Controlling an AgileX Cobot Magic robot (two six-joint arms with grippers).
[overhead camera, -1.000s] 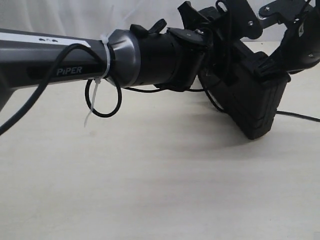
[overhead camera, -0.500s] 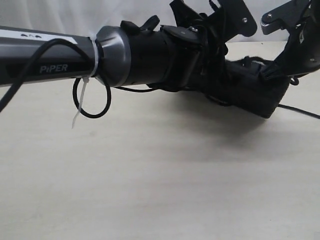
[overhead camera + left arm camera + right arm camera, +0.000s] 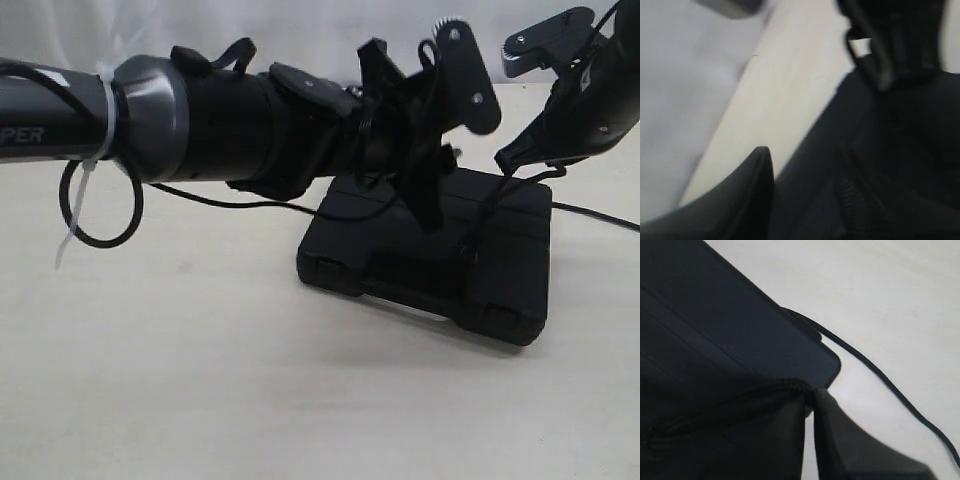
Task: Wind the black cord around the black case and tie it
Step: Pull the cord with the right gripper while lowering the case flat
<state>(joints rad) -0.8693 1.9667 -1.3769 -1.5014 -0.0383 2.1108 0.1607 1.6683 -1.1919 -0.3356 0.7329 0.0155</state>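
Note:
The black case lies flat on the pale table, its latch side toward the front. My left gripper reaches in from the left and is part open above the case; the left wrist view shows the case between the left gripper's two fingers. My right gripper hovers above the case's right end, shut on the black cord, which hangs down onto the lid. Close up, the braided cord enters the shut right gripper over the case. More cord trails over the table.
The left arm's grey forearm spans the left half of the exterior view, with a cable loop and white zip tie hanging under it. A cord stretch runs off to the right. Bare table lies in front.
The case was held tilted up off the table; it has swung down and now lies flat. The left arm has drawn back leftward. The right gripper has stayed shut on the cord.

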